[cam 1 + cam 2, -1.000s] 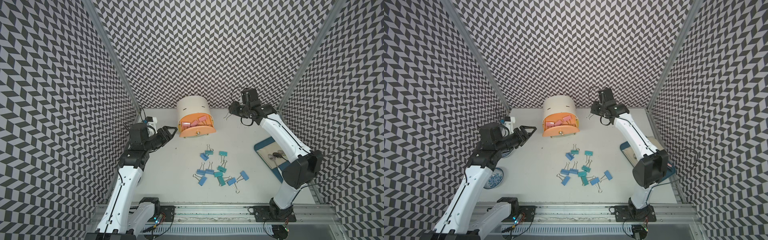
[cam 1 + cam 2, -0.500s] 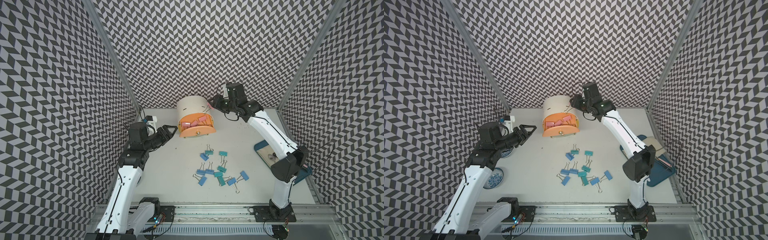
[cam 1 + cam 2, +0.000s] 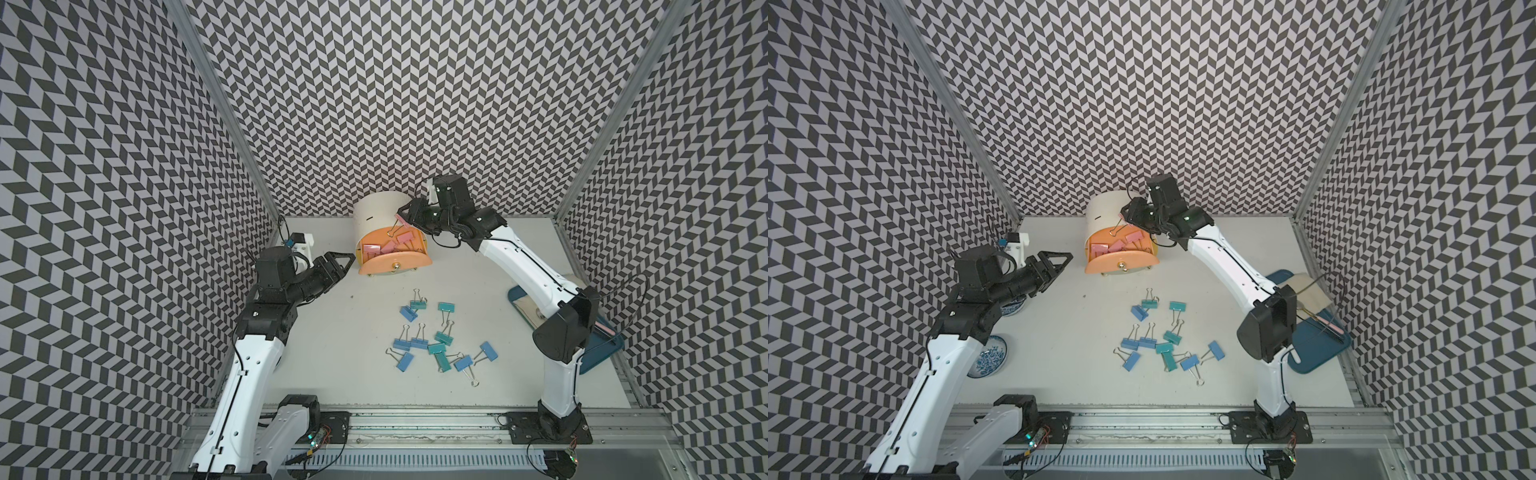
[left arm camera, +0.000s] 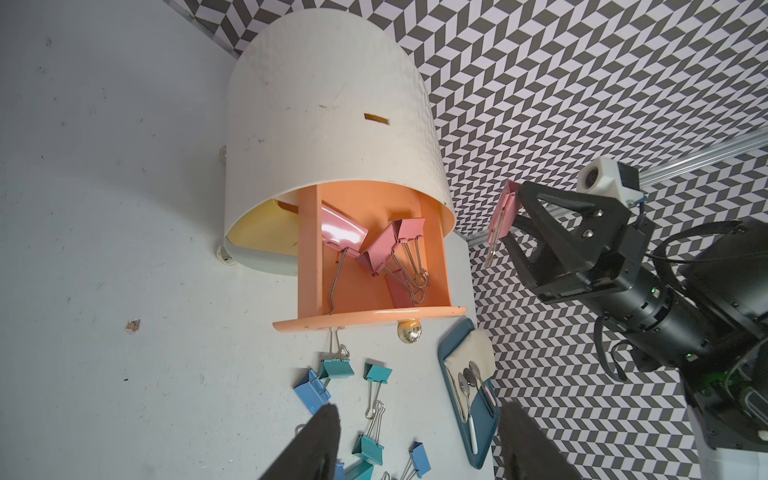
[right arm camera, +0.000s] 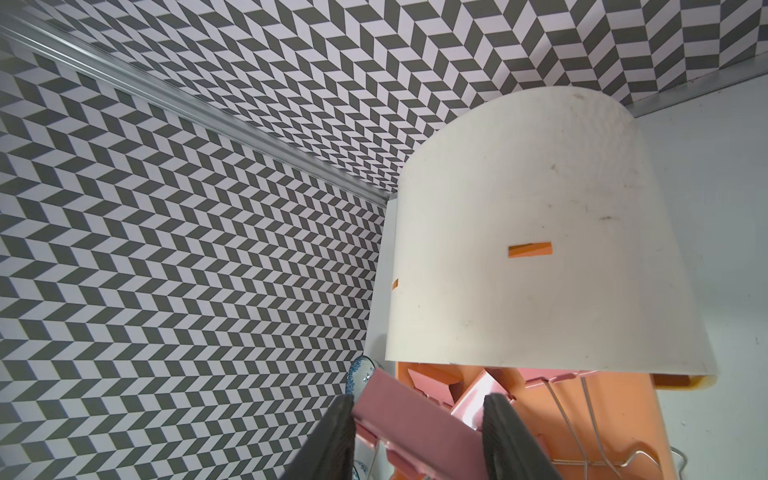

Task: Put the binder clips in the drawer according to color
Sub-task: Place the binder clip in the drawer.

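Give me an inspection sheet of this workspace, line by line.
Surface: white table, lightly marked.
Job's things: cabinet with peach drawer open, pink clips inside; blue and teal clips loose on the table.
Clutter: blue tray with cloth and spoons; two patterned dishes by the left arm.
Grippers: right gripper shut on a pink clip by the open drawer; left gripper open, empty.
Cables: black cable looped beside the right gripper.
Surroundings: chevron-patterned walls.

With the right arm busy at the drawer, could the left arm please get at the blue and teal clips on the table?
Probably yes: the left gripper is open and empty, and only bare table lies between it and the clips.
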You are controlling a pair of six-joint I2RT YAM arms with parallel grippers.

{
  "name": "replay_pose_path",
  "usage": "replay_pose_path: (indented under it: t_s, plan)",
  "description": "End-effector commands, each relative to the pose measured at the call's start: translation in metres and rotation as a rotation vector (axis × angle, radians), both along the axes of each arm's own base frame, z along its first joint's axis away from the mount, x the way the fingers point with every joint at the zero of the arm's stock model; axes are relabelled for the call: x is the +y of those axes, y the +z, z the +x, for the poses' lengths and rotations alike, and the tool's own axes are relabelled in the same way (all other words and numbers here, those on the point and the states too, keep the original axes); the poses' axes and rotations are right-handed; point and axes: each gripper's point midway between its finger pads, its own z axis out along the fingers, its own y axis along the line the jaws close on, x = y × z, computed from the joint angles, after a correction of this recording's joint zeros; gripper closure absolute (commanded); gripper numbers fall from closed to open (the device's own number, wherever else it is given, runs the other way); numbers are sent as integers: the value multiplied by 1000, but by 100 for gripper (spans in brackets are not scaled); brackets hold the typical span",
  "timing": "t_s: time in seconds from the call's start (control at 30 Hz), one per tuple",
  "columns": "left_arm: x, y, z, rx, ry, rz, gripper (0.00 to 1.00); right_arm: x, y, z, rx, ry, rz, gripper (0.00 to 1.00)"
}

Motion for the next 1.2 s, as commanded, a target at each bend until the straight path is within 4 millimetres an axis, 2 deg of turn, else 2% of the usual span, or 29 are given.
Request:
replay_pose_path:
  t_s: [0.0, 0.3, 0.53, 0.8, 0.97, 1.17]
  plan:
    - [0, 1, 0, -11, -9, -2, 35, 7, 5, 6, -36, 2, 31, 53]
    - [-1, 2, 2, -12, -9, -3, 35, 7, 0, 7, -33, 4, 16, 45]
    - [-1, 1, 2, -9, -9, -4, 35, 5, 6, 9, -50, -3, 21, 40]
    - [-1, 1, 2, -9, -9, -3, 35, 1, 15, 10, -77, 1, 19, 41]
    - [-1, 0, 2, -5, -9, -3, 35, -11, 26, 11, -123, 7, -20, 44]
    - [-1, -7, 6, 14, -10, 5, 35, -32, 31, 6, -180, 21, -119, 50]
